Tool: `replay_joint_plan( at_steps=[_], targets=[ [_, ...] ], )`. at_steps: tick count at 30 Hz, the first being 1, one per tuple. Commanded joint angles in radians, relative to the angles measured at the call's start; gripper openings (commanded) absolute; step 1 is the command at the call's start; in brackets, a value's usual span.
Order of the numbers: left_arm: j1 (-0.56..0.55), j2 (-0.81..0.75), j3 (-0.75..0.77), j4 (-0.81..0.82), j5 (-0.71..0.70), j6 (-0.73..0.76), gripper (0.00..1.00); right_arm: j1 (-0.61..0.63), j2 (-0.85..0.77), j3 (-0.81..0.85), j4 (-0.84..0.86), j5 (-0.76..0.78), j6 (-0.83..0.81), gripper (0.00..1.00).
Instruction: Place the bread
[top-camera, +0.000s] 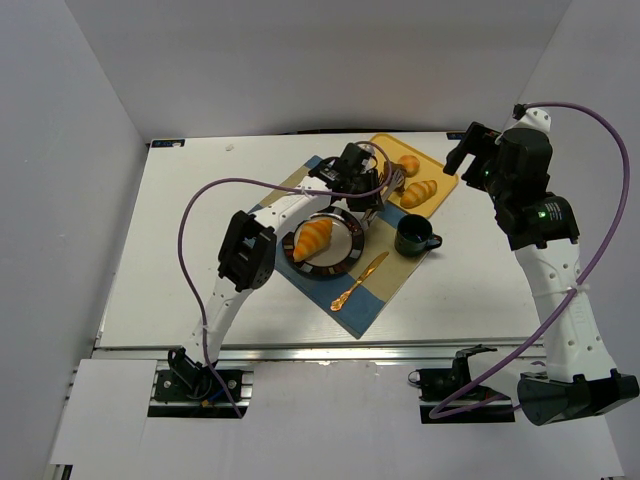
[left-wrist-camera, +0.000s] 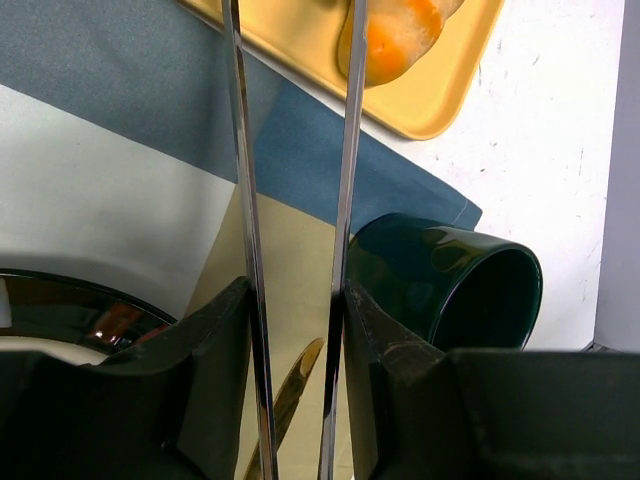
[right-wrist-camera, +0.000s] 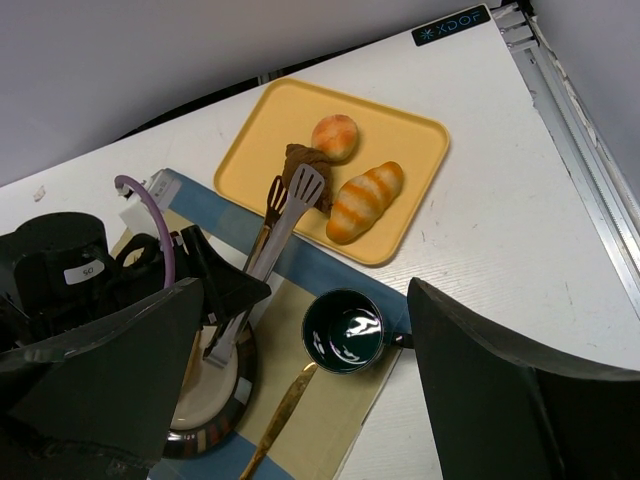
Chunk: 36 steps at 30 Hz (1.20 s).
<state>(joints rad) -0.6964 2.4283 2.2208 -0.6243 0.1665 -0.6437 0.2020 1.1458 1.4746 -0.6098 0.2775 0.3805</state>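
My left gripper (top-camera: 362, 180) (left-wrist-camera: 295, 300) is shut on a pair of metal tongs (left-wrist-camera: 350, 150) (right-wrist-camera: 290, 205). The tongs reach over the yellow tray (top-camera: 440, 190) (right-wrist-camera: 245, 150). Their tips lie against a dark brown bread (right-wrist-camera: 305, 158); whether they pinch it I cannot tell. A round bun (top-camera: 409, 164) (right-wrist-camera: 335, 137) and a striped roll (top-camera: 419, 193) (right-wrist-camera: 365, 200) (left-wrist-camera: 400, 30) also lie on the tray. A croissant (top-camera: 313, 238) rests on the striped-rim plate (top-camera: 352, 250). My right gripper (top-camera: 465, 150) (right-wrist-camera: 305, 290) hangs open, high above the table's right side, with nothing in it.
A dark green mug (top-camera: 411, 238) (left-wrist-camera: 470, 280) (right-wrist-camera: 345, 330) stands on the blue and tan placemat (top-camera: 375, 300), right of the plate. A gold knife (top-camera: 360, 281) (right-wrist-camera: 280, 415) lies on the mat in front of the mug. White walls enclose the table.
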Motion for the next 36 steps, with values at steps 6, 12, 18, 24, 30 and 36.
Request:
replay_joint_plan(
  at_steps=[6, 12, 18, 24, 30, 36],
  targets=[
    [0.012, -0.147, 0.031, -0.014, -0.076, 0.019, 0.19, -0.009, -0.008, 0.012, 0.051, -0.021, -0.018, 0.89],
    [0.018, -0.285, 0.005, -0.078, -0.061, 0.004, 0.14, -0.007, -0.021, 0.015, 0.067, -0.047, -0.035, 0.89],
    [0.015, -0.477, -0.148, -0.184, -0.081, 0.050, 0.13, -0.009, -0.050, -0.011, 0.073, -0.087, -0.020, 0.89],
    [-0.018, -0.621, -0.266, -0.391, -0.140, 0.180, 0.13, -0.009, -0.072, -0.037, 0.079, -0.115, -0.003, 0.89],
    [-0.094, -0.767, -0.512, -0.421, -0.272, 0.182, 0.13, -0.009, -0.070, -0.031, 0.079, -0.133, 0.004, 0.89],
    [-0.123, -0.860, -0.727, -0.333, -0.275, 0.124, 0.13, -0.009, -0.077, -0.037, 0.071, -0.135, 0.005, 0.90]
  ],
)
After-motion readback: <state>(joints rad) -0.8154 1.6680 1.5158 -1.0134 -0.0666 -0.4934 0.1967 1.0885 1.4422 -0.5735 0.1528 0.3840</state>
